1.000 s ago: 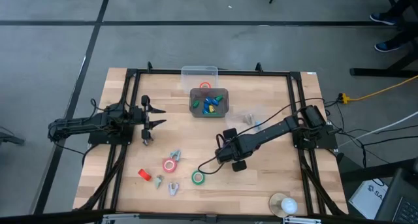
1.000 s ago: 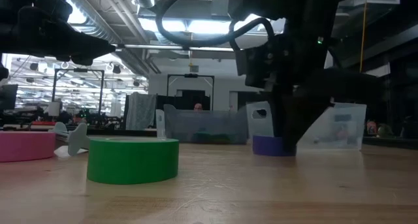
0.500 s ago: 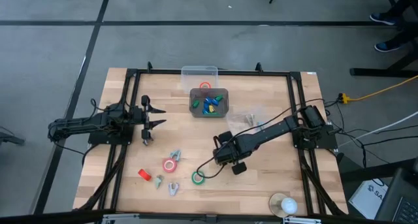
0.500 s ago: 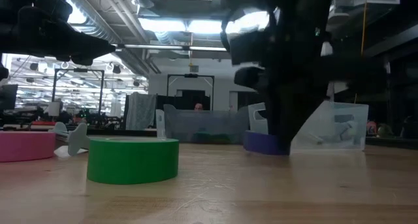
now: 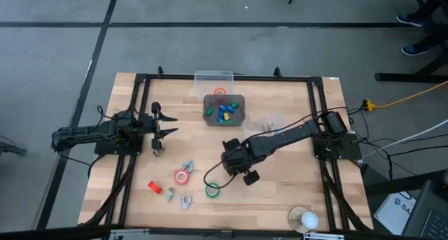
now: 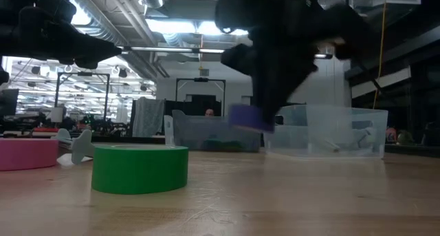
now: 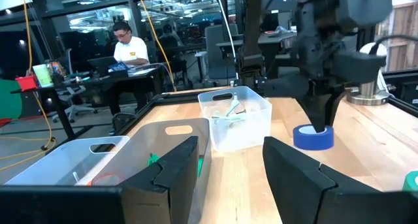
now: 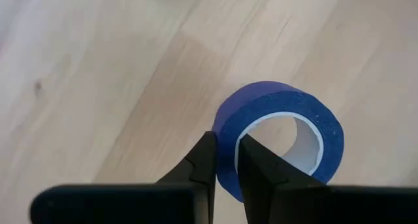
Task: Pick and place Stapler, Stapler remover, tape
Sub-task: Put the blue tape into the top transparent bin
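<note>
since a second ago my right gripper has slid across the table toward the loose rolls, and the blue tape it pinches is now lifted clear of the wood in the low view, where earlier it sat on the surface. right fingers are nearly together, clamped on the roll's wall, one finger outside and one inside the ring, so the roll hangs tilted from one side of its rim. that edge pinch makes sense: a ring is too wide to span, a wall is thin enough to bite.

left gripper waits at the left side of the table, fingers spread wide, holding nothing.

still on the wood: green tape just in front of the right gripper, red-pink tape beside it, grey staple removers and a small red piece nearby. near the far edge sit a clear bin with a red ring inside and a grey bin with small blue and green pieces. a third clear box lies near the arm.

i judge this as the carry step, roll headed to a bin; which bin i cannot tell. risk: one-wall grip may let it swing or slip.
</note>
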